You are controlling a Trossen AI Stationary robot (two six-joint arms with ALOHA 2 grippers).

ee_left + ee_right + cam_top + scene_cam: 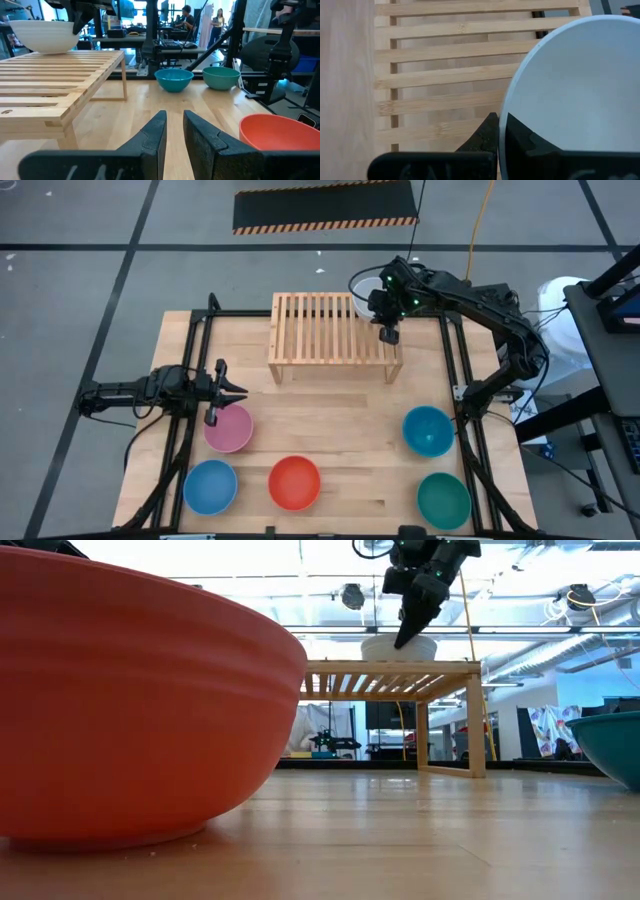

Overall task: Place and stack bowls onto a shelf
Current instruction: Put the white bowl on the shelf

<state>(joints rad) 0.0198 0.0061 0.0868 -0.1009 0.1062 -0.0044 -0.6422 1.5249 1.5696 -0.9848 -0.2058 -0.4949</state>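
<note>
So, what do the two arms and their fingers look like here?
Both arms are dark, almost black, built of jointed segments with black cables running along them. The right gripper has small green lights glowing near its wrist. The left gripper ends in two flat, matte black fingers with angular tips.

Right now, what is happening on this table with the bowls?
The right gripper is shut on the rim of the white bowl, which sits at the far right corner of the shelf. The left gripper hovers at the pink bowl, holding nothing. The blue bowl, red bowl, teal-blue bowl and green bowl wait on the table.
</note>
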